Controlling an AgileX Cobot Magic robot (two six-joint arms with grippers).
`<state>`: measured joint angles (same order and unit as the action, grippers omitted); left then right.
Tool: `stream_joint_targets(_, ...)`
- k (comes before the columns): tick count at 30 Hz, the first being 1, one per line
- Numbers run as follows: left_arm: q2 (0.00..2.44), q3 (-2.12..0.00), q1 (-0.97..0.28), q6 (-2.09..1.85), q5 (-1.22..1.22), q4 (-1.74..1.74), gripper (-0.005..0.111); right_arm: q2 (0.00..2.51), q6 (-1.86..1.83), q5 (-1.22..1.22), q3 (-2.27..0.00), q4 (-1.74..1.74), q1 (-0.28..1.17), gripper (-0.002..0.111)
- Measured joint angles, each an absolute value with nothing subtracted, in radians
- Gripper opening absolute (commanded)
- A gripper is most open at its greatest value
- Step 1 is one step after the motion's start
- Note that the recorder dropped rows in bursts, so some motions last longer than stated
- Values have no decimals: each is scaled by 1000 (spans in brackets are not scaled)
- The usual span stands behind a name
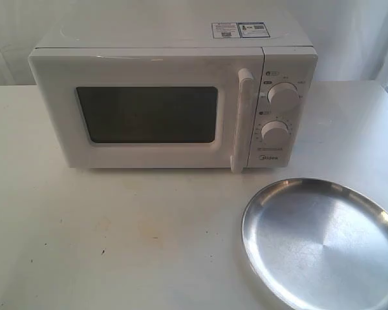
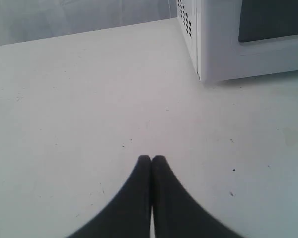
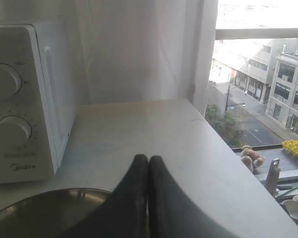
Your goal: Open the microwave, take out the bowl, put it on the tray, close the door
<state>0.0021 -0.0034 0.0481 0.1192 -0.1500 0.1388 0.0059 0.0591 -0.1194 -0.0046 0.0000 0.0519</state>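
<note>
On my exterior feed the microwave sat in the upper half of the frame on the white table. Its door was shut flush, with the bar handle upright just left of the two knobs. I could not see through the dark window, so anything inside was hidden from me. The tray lay in the lower right corner, in front of the control panel and apart from the microwave. The left gripper had its jaws pressed together on nothing, over the table near the microwave's vented side. The right gripper was likewise closed and empty, just above the tray's rim.
</note>
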Motion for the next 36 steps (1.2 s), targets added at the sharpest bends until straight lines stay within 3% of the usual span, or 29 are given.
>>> stream_joint_targets(8,2,-3,48,119,-150,139,0,6,105,11,-5,0,52,0)
stream_joint_targets(20,2,-3,48,119,-150,139,0,6,743,294,-5,-16,52,0)
stream_joint_targets(25,2,-3,48,119,-150,139,0,4,1178,547,-34,-436,67,0)
stream_joint_targets(29,2,-3,48,119,-150,139,0,48,1328,764,-239,-754,67,0)
stream_joint_targets(36,2,-3,48,119,-150,139,0,436,1381,827,-510,-1192,67,0)
